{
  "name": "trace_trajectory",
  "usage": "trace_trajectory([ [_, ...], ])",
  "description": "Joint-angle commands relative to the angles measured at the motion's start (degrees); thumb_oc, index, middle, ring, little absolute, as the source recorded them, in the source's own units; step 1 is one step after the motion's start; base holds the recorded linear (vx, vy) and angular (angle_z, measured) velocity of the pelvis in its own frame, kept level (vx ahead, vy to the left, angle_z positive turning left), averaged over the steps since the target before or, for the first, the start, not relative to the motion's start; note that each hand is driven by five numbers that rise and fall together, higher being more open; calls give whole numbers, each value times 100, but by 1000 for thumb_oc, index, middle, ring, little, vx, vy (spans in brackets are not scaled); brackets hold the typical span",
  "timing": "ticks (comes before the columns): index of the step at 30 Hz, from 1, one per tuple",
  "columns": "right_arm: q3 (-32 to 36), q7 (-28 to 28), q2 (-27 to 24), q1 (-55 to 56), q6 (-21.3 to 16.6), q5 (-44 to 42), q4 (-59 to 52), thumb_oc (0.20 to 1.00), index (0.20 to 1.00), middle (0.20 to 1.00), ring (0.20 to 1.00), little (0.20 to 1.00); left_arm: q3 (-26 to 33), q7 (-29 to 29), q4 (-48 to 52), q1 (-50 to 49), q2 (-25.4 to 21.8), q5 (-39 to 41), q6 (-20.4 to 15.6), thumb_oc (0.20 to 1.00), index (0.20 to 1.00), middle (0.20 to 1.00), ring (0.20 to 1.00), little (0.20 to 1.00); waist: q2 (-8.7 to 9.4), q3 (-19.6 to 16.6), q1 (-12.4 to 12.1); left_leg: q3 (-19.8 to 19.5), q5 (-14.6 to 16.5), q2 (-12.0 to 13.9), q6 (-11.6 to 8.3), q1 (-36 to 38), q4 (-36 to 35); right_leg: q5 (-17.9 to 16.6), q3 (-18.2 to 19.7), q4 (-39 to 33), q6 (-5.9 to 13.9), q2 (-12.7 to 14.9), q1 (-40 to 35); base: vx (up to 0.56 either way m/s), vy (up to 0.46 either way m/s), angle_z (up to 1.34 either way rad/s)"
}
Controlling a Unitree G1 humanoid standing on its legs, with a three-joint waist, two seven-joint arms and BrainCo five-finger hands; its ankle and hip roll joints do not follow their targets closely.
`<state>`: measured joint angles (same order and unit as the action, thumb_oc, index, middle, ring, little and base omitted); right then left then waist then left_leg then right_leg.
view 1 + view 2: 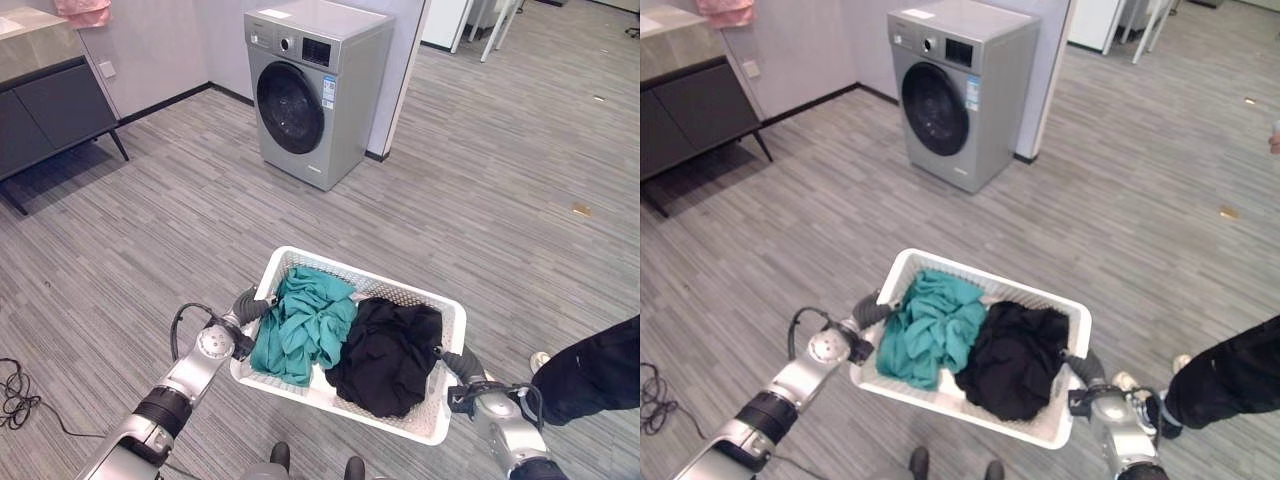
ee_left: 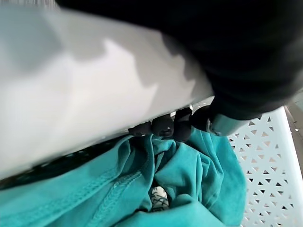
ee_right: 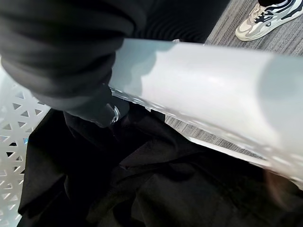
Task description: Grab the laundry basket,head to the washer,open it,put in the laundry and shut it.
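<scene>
Now one basket (image 1: 440, 415), two garments: teal (image 1: 305, 325), black (image 1: 390, 355).

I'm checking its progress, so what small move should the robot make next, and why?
Probably walk ahead toward the washer. Both hands, left hand and right hand, carry the laundry basket, the washer's door is shut, and open floor lies between.

Head eyes look down; wrist cameras hug the basket (image 1: 425, 425) rim.

Legible text: none.
The washer (image 1: 312, 88) carries a sticker on its front panel, a paper label on its top and a dark display; their print is too small to read.
</scene>
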<state>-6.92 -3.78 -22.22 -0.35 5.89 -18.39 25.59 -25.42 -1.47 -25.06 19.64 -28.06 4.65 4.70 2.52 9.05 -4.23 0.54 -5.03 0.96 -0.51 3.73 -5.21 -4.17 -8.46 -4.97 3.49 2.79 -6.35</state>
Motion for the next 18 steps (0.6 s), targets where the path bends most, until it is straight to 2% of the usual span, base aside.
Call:
trace_trajectory([
  [1, 249, 291, -83, -222, -814, -497, -349, 200, 200, 200, 200, 200, 368, -168, -153, 408, -184, 160, -372, 200, 200, 200, 200, 200, 48, -458, -76, -189, 432, 257, -59, 98, 61, 116, -24, 121, 353, 230, 319, 0, 0, 0],
  [18, 271, 292, 4, -199, -848, -566, -85, 200, 200, 200, 200, 200, 519, -192, -185, 360, -253, 185, -420, 200, 200, 200, 200, 200, 8, -501, -103, -292, 448, 165, -44, 89, 21, 107, -145, 49, 392, 310, 252, 1, 2, 3],
])
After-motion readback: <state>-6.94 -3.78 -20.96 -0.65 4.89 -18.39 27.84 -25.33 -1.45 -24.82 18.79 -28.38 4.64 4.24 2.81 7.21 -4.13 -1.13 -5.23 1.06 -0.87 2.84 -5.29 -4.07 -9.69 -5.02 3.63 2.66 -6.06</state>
